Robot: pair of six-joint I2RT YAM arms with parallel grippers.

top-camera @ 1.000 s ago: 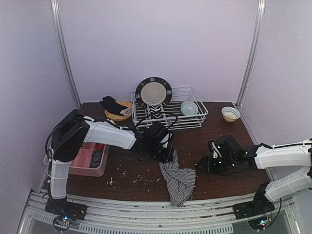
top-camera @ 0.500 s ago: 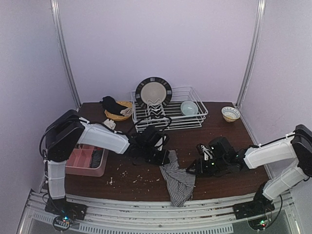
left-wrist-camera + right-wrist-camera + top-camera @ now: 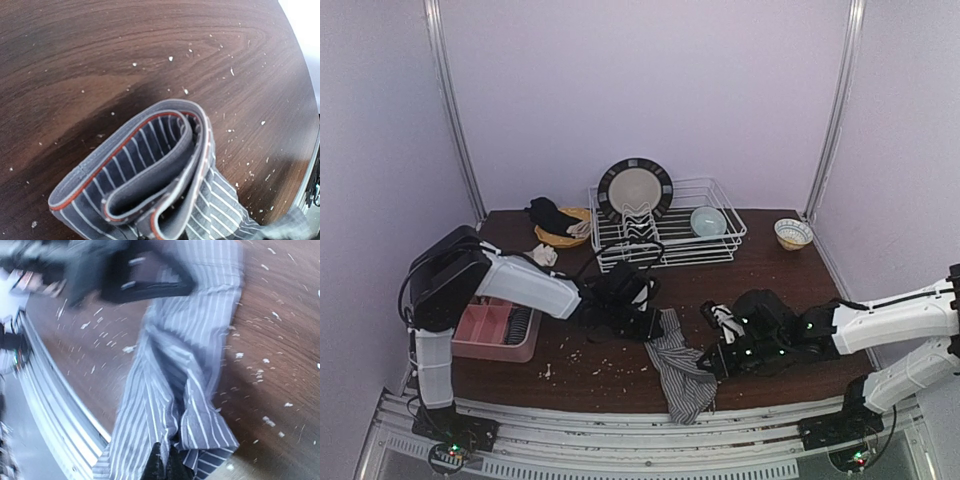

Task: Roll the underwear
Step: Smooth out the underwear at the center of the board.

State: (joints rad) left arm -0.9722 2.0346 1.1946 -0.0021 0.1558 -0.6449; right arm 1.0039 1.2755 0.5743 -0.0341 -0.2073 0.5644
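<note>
From above, we count one wire dish rack (image 3: 720,245) at the back of the desk (image 3: 770,290). It holds one plate (image 3: 635,190) standing on edge and one pale bowl (image 3: 708,221). A second bowl (image 3: 793,233) sits alone at the far right corner. One wicker basket (image 3: 570,235) left of the rack carries a black cloth (image 3: 550,213). One pink tray (image 3: 485,335) at the left edge holds dark items we cannot identify.

The one piece of striped underwear (image 3: 682,368) lies at the front centre, and its lower end hangs past the near edge over the white rail (image 3: 570,425). The left pincer (image 3: 658,325) is clamped on its upper end and the right pincer (image 3: 705,357) on its right side. Crumb-strewn wood lies bare between tray and cloth, and behind the right arm.

Through the left wrist, we see the waistband of the striped underwear (image 3: 150,170) curled into a loop with a red-piped rim. It stands over the desk (image 3: 125,50), which is speckled with crumbs. The fingers are hidden here.

Through the right wrist, the right pincer (image 3: 162,467) has its two dark tips pressed together on a gathered fold of the striped underwear (image 3: 185,365). The left pincer (image 3: 135,275), blurred, sits at the cloth's far end. The desk (image 3: 280,365) lies bare to the right, and the rail (image 3: 55,405) runs close on the left.
</note>
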